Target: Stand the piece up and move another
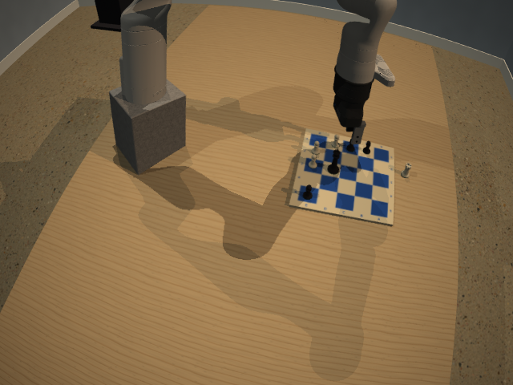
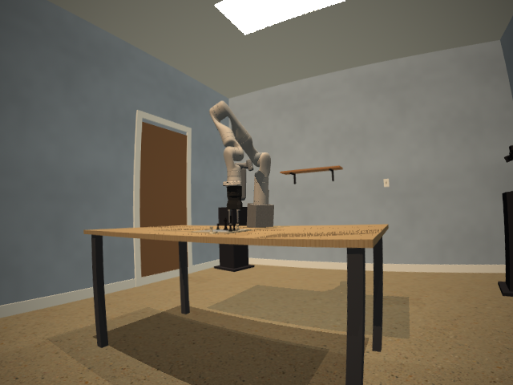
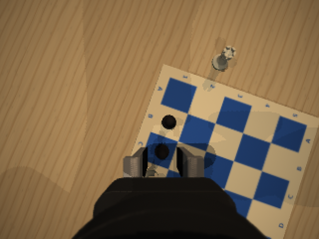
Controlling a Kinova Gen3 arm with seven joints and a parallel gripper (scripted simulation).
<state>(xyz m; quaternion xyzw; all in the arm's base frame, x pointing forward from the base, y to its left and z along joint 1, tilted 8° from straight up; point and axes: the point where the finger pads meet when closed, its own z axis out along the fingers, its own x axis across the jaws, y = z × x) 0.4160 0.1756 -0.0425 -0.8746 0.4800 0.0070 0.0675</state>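
One white piece (image 1: 405,169) already stands upright on the table beside the board (image 1: 383,220), so the second step looks in hand: the gripper (image 3: 162,163), jaws open and empty, straddles a black pawn (image 3: 161,151), which apparently needs closing on next.
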